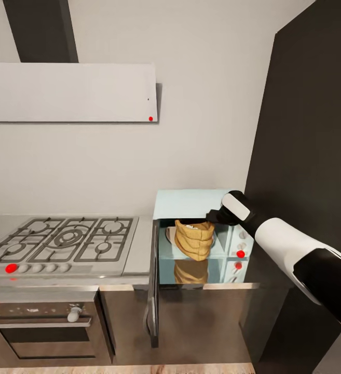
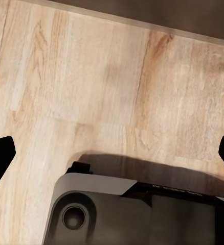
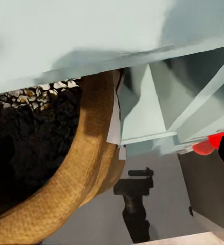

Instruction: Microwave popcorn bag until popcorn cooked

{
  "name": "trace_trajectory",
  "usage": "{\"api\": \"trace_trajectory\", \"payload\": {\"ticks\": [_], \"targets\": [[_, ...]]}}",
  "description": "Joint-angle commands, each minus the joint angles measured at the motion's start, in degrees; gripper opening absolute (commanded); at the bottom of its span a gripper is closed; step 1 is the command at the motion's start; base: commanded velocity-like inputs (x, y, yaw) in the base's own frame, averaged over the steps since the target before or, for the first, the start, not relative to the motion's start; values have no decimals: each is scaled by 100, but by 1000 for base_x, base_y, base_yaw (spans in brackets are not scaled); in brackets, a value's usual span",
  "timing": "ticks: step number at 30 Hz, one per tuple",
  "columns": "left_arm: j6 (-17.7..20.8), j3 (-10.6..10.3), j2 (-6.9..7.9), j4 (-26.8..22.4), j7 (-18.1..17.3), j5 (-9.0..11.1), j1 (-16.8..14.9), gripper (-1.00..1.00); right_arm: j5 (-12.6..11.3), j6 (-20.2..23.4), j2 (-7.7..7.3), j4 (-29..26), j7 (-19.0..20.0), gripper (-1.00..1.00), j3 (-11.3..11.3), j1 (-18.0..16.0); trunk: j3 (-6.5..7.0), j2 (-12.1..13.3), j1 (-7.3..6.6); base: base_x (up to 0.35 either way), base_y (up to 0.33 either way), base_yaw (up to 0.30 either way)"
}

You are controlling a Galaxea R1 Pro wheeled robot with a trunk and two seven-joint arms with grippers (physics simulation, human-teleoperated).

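Popcorn bag (image 1: 194, 240), an orange-tan woven sack w/ a rolled rim, sits upright inside the open microwave (image 1: 191, 204), a pale mint-blue box on the glossy grey table (image 1: 139, 254). Whitish bits show at the sack's mouth. Microwave door (image 1: 153, 283) hangs swung open toward the camera, seen edge-on at the left of the cavity. Bag's reflection shows on the table below it.

Right arm, white w/ black joints, reaches in from the right; its claw (image 1: 215, 215) is at the bag's upper right rim, just under the cavity's top edge. Can't tell how far apart the fingers are or whether they grip the rim. Right wrist view looks down past the rolled rim into the sack: dark grainy popcorn (image 3: 38, 97) w/ pale flecks inside.

Left claw (image 2: 112, 153) points at the wood floor (image 2: 91, 76), fingers spread wide w/ nothing between them.

Gas hob (image 1: 61, 240) w/ black grates lies left of the microwave, oven (image 1: 40, 317) beneath, white extractor hood (image 1: 69, 92) above.
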Motion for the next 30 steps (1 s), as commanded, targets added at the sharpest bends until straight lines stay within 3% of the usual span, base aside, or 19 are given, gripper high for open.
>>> {"api": "trace_trajectory", "payload": {"ticks": [1, 12, 27, 30], "targets": [[-17, 9, -3, 4, 6, 9, -5, 100, -62, 9, -8, -18, -48, 100, 38, -14, -13, -11, 3, -8, 0, 0], [-17, 9, -3, 1, 6, 10, -5, 100, -68, 18, -8, -30, -48, 100, 35, -35, -13, -11, 3, -111, 0, 0], [-17, 9, -3, 1, 6, 9, -5, 100, -76, 18, -7, -50, -48, 100, 27, -51, -13, -11, 3, -322, 0, 0], [-17, 14, -3, 0, 6, 9, -5, 100, -77, 17, -18, -297, -48, 100, 28, 8, -13, -11, 3, -146, 0, 0]]}}
